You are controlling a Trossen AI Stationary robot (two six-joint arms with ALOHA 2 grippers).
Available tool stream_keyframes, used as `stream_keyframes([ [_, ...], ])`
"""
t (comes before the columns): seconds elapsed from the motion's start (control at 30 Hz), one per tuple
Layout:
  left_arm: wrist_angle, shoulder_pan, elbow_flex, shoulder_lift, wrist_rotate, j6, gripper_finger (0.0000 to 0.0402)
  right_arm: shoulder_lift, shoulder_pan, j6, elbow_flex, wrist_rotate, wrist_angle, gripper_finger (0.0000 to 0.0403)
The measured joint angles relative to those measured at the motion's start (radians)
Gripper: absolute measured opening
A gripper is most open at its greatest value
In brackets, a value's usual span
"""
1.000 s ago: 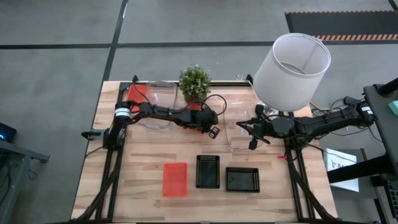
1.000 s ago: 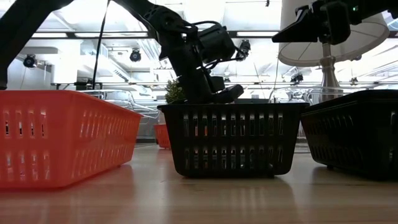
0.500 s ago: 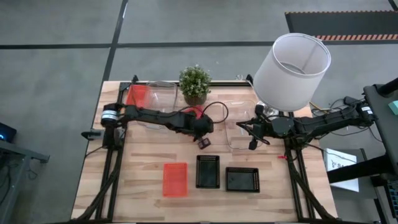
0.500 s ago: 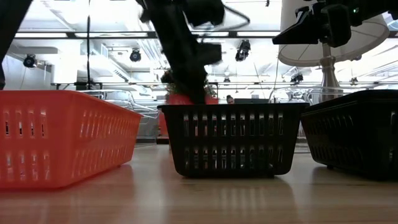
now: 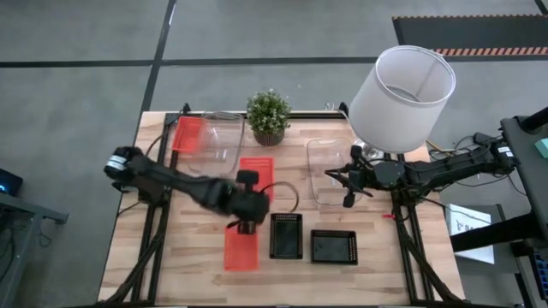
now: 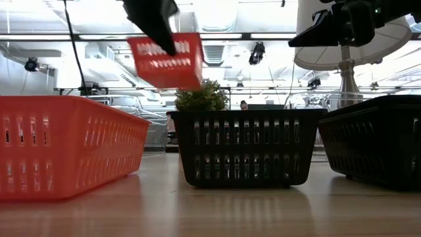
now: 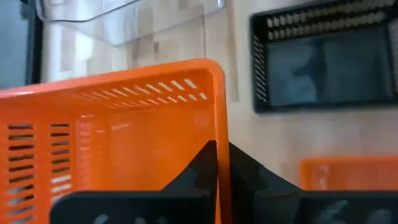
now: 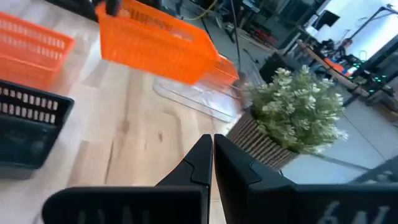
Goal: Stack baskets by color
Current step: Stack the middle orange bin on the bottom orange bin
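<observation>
Left end effector [image 7: 217, 163] with red-orange basket [image 5: 254, 175] above pale wooden table [image 5: 193, 248]

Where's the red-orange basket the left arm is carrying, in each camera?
High: carried red-orange basket mid-table, above the red-orange basket lying on the table.
Low: airborne, upper left of centre.
Left wrist: fills the near frame, its wall pinched in the left end effector.
Right wrist: upper left, airborne.
Shared landmark: potted plant.

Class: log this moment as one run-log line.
left gripper: shut on red basket, carried above table | right gripper: shut, idle by lamp
</observation>
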Motion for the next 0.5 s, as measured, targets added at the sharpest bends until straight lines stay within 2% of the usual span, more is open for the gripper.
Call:
stream_keyframes([
  [0.17,-0.085,-0.124,0.000,-0.011,-0.021,-0.006,0.0000,0.003,0.000,-0.040,-0.020,-0.110,0.104,0.0009],
  [0.27,-0.085,-0.177,-0.002,-0.011,-0.013,-0.064,0.0000,0.003,0.000,-0.098,-0.040,-0.176,0.207,0.0009],
  [0.37,-0.085,-0.221,-0.014,-0.011,0.027,-0.157,0.0000,0.002,0.000,-0.123,-0.059,-0.184,0.289,0.0009],
  [0.5,-0.058,-0.287,-0.030,-0.011,0.031,-0.312,0.0000,0.002,0.000,-0.107,-0.082,-0.191,0.309,0.0009],
])
